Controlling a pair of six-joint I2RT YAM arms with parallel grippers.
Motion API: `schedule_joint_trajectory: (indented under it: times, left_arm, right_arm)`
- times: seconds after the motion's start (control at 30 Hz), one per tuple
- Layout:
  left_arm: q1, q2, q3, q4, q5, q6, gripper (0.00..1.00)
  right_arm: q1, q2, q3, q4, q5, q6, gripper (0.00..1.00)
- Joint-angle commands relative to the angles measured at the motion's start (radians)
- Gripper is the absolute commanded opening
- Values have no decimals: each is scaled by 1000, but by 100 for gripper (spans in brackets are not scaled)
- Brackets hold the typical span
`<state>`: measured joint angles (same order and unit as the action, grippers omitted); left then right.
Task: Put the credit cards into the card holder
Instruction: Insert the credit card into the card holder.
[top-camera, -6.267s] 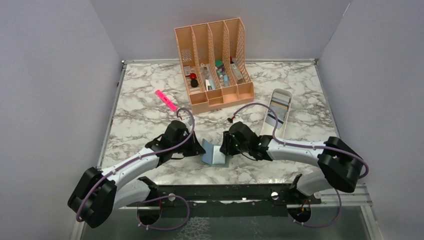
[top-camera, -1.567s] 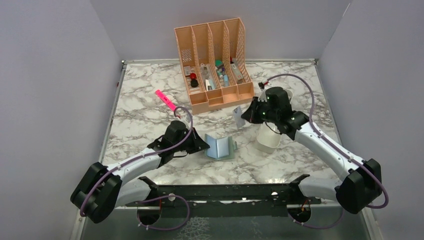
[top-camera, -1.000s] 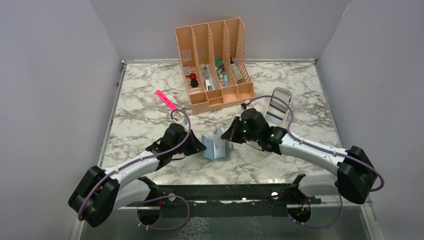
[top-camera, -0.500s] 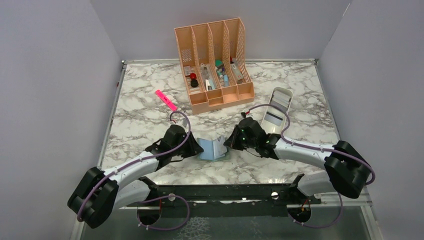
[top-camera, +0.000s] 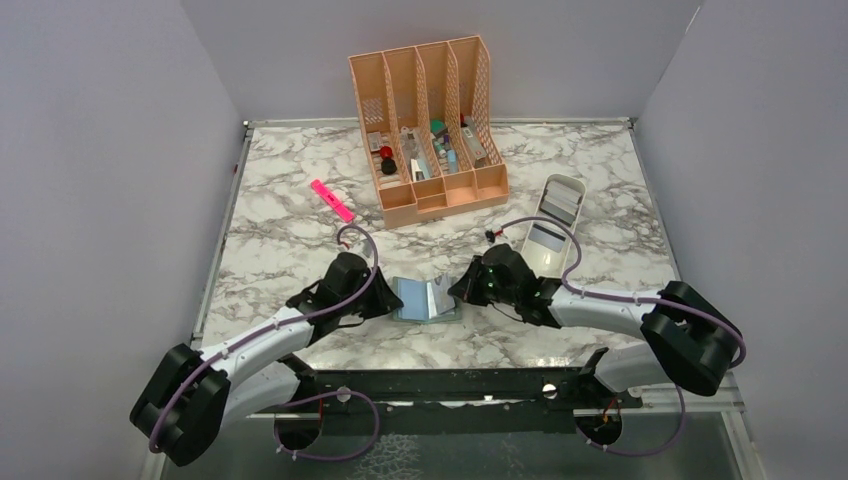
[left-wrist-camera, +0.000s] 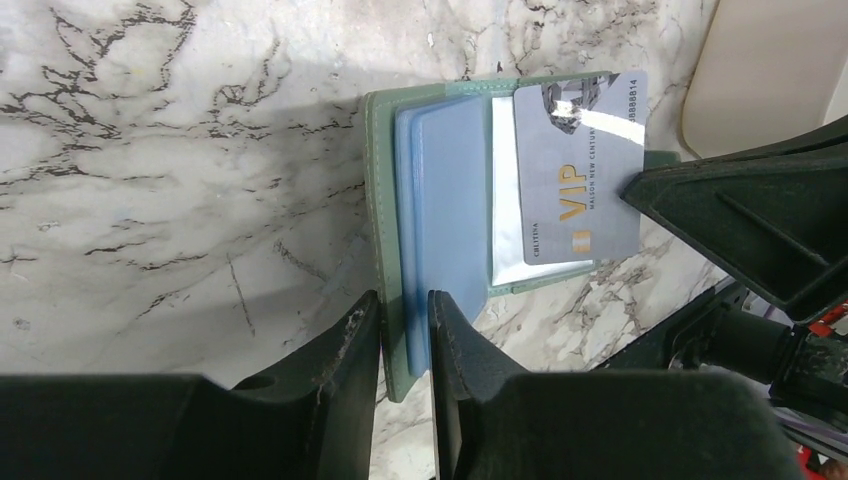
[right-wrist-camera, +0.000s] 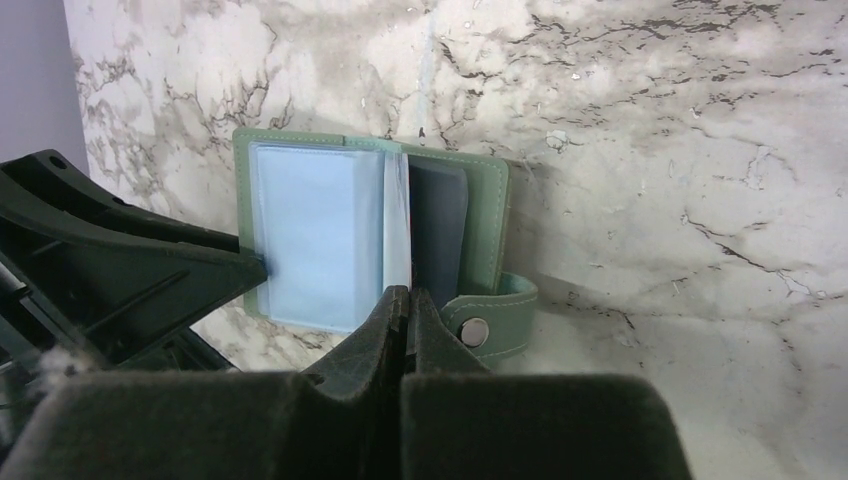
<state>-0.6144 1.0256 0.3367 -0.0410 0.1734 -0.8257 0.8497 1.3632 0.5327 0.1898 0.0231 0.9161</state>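
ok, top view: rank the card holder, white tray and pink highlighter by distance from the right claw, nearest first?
1. card holder: right at the tips of the right claw, on its left.
2. white tray: behind the claw, to its right.
3. pink highlighter: well off to the back left.

Here's the table (top-camera: 290, 230): white marble pattern, grey veins running all over it, filling the floor of a three-sided booth. Left wall (top-camera: 100, 150), right wall (top-camera: 760, 150) and far wall (top-camera: 560, 50) are all plain, matte, pale lavender-grey. A thin metal strip (top-camera: 222, 230) edges the table's left side. Along the near edge sits a black rail (top-camera: 450, 385), and below that a dark greenish surface (top-camera: 450, 450). The light is even, and the shadows on the marble are soft.
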Motion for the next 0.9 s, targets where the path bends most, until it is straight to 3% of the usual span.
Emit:
schedule_joint_trajectory:
  times: [0.0, 0.1, 0.33, 0.87]
  left_arm:
    - [5, -33, -7, -27, -20, 22, 26]
    - [4, -34, -17, -12, -9, 26, 22]
    - [5, -15, -35, 25, 40, 19, 1]
    - [5, -19, -55, 23, 21, -6, 1]
  right_arm:
    - [5, 6, -24, 66, 15, 0, 1]
    - [5, 7, -30, 75, 15, 0, 1]
    - [5, 8, -56, 148, -11, 8, 1]
    - [5, 73, -105, 307, -93, 41, 1]
